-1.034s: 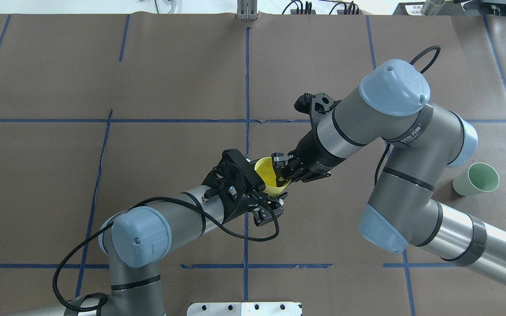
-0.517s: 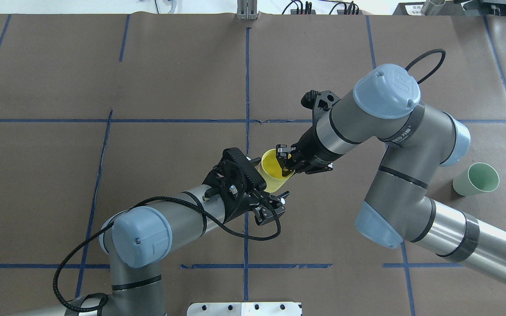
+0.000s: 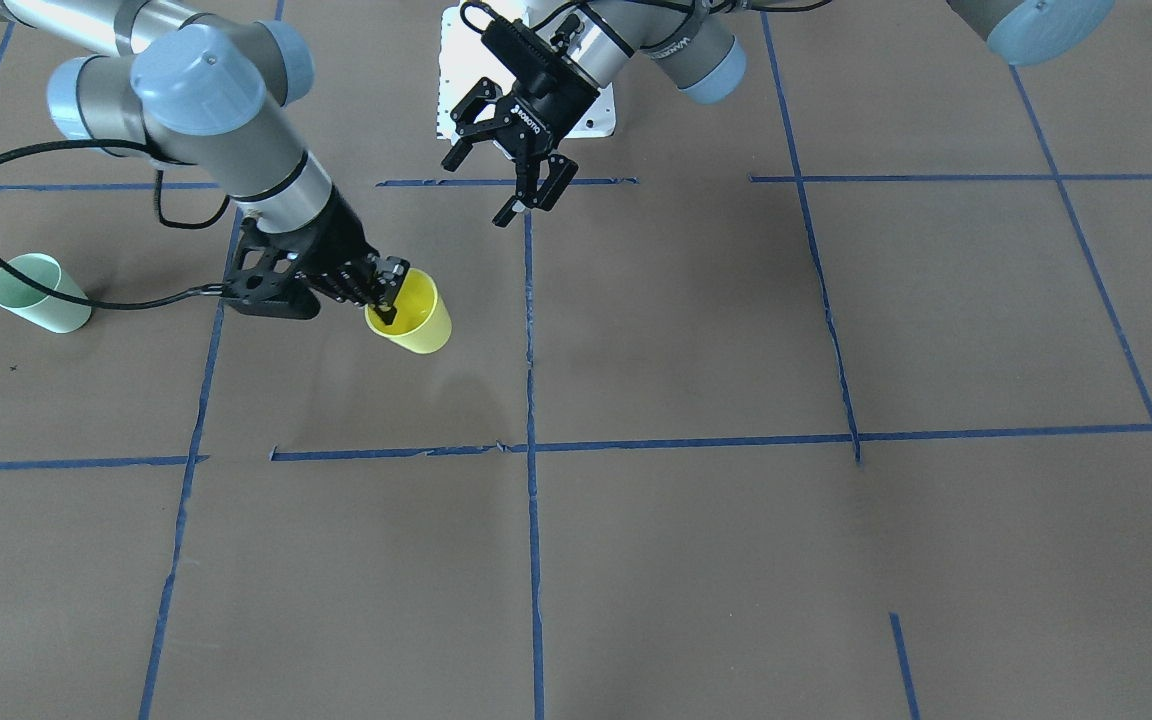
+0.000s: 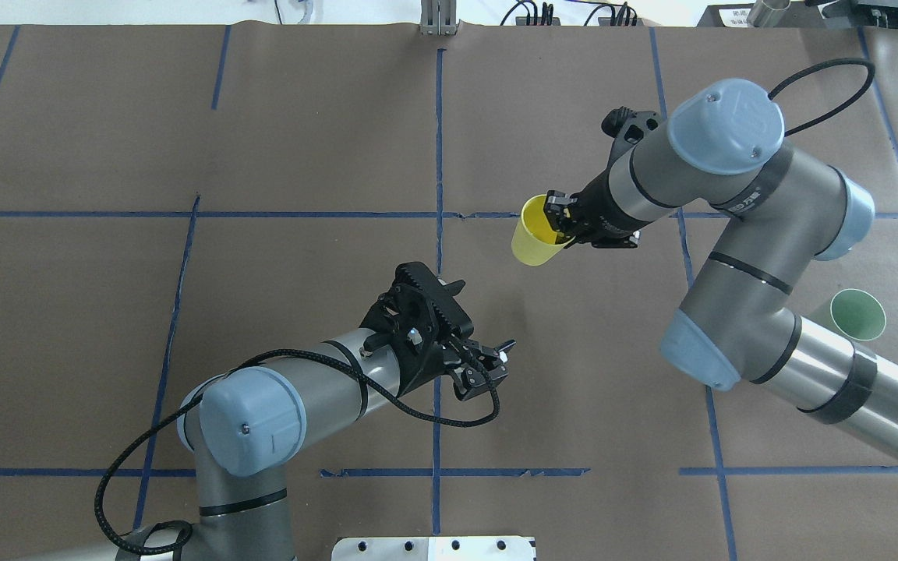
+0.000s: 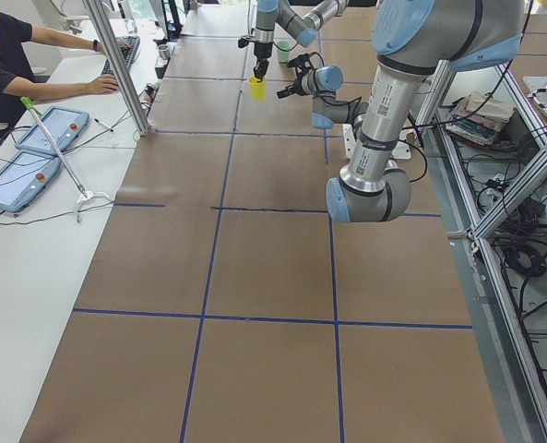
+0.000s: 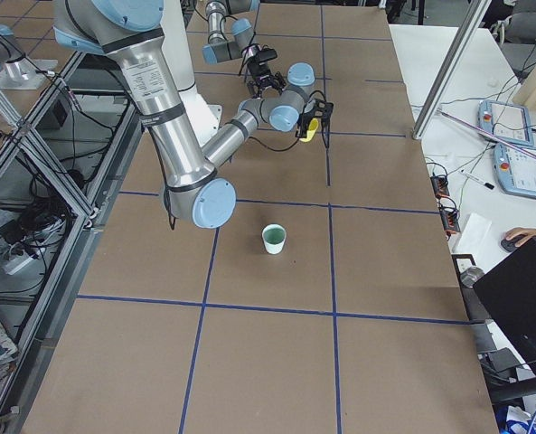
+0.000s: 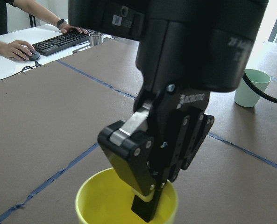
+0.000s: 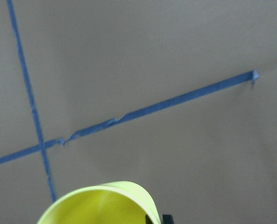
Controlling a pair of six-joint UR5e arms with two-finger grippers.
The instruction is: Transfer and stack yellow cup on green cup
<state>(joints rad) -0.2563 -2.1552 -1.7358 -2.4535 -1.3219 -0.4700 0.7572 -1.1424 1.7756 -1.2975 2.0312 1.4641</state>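
Note:
My right gripper (image 4: pixel 560 224) is shut on the rim of the bright yellow cup (image 4: pixel 533 240), one finger inside it, and holds it tilted above the table right of the centre line. The front view shows the same grip (image 3: pixel 386 297) on the yellow cup (image 3: pixel 413 318), and the left wrist view shows it close up (image 7: pixel 124 205). My left gripper (image 4: pixel 488 366) is open and empty, nearer the robot's base. The pale mint-green cup (image 4: pixel 857 313) stands upright at the right, partly hidden by my right forearm. It also shows in the front view (image 3: pixel 36 292).
Blue tape lines (image 4: pixel 439 156) divide the brown table cover into squares. A white base plate (image 3: pixel 591 115) lies at the robot's side. An operator (image 5: pixel 15 55) sits at a side desk with a keyboard and pendants. My right arm's wrist (image 4: pixel 691 358) hangs between the two cups.
My right gripper has carried the yellow cup away from my left gripper, farther from the base and to the right. My left gripper has let go of it and stays in place, open.

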